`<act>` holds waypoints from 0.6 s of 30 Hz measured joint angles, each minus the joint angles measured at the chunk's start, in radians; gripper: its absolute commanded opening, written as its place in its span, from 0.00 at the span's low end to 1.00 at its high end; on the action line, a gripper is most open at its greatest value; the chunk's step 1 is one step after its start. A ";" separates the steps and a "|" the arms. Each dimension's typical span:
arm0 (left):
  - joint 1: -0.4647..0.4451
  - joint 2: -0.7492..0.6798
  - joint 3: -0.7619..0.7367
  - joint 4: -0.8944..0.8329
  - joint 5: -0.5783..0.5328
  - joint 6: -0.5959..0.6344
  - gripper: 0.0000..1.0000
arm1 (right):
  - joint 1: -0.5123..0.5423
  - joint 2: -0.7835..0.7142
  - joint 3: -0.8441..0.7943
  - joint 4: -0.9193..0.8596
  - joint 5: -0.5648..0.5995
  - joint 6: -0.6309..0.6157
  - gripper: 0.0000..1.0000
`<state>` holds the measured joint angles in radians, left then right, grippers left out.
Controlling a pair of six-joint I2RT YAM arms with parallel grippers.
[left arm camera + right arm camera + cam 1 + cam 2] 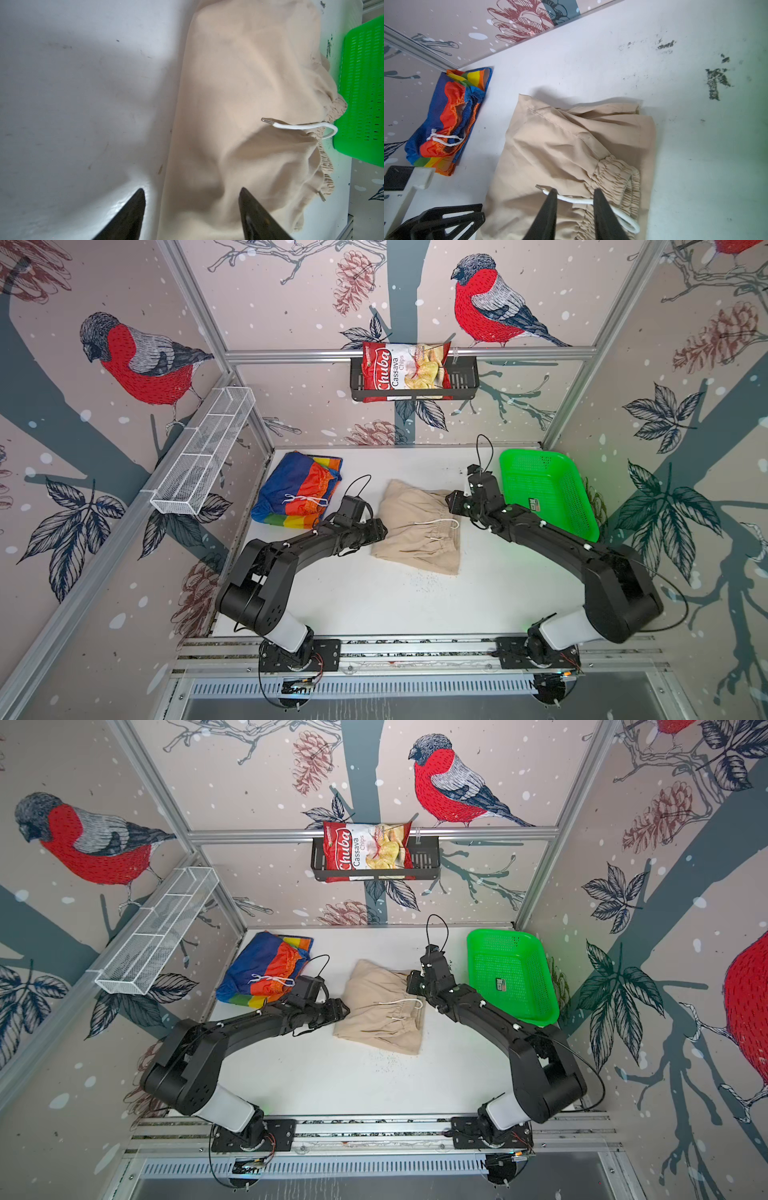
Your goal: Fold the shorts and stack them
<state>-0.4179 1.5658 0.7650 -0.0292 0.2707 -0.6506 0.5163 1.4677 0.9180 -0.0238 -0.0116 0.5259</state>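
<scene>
A: What lies farthest left on the white worktop (374,605)?

B: The thin rainbow-striped shorts (291,489), folded into a rumpled bundle in the far left corner. Their white cord lies on top. The right wrist view shows them too (444,122), well apart from the other pair.

A: And the left tool?

B: The left tool (381,531) sits at the left edge of the plain beige shorts (415,539). In the left wrist view its black fingers (133,209) stand wide apart, one over bare worktop and one over beige cloth. Nothing is caught between them. Whether either tip touches the fabric cannot be told.

A: How do the beige shorts lie?

B: They lie in the middle of the worktop in both top views, folded over on themselves and flat. The gathered elastic waistband is toward the right side and the white drawstring (440,524) is looped across it.

A: And the right tool?

B: The right tool (451,501) is at the far right corner of that pair. In the right wrist view (575,189) its jaws are parted by a narrow gap above the waistband. The drawstring (581,201) runs beneath them and is not pinched.

A: Anything further right?

B: A bright green plastic mesh basket (540,485), near the beige shorts but not touching them.
</scene>
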 measured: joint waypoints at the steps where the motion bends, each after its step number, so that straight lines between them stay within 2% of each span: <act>1: 0.001 0.000 -0.003 0.011 0.000 0.000 0.75 | 0.000 -0.007 -0.014 -0.001 0.003 0.000 0.30; 10: 0.002 0.059 -0.032 0.163 0.027 -0.018 0.75 | 0.000 -0.037 -0.124 -0.005 0.014 0.032 0.28; 18: 0.002 0.110 -0.063 0.320 0.042 -0.033 0.74 | 0.010 -0.042 -0.152 0.007 0.013 0.076 0.28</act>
<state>-0.4164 1.6760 0.7017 0.2905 0.3130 -0.6838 0.5259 1.4261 0.7662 -0.0170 0.0013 0.6022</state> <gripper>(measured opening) 0.741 0.282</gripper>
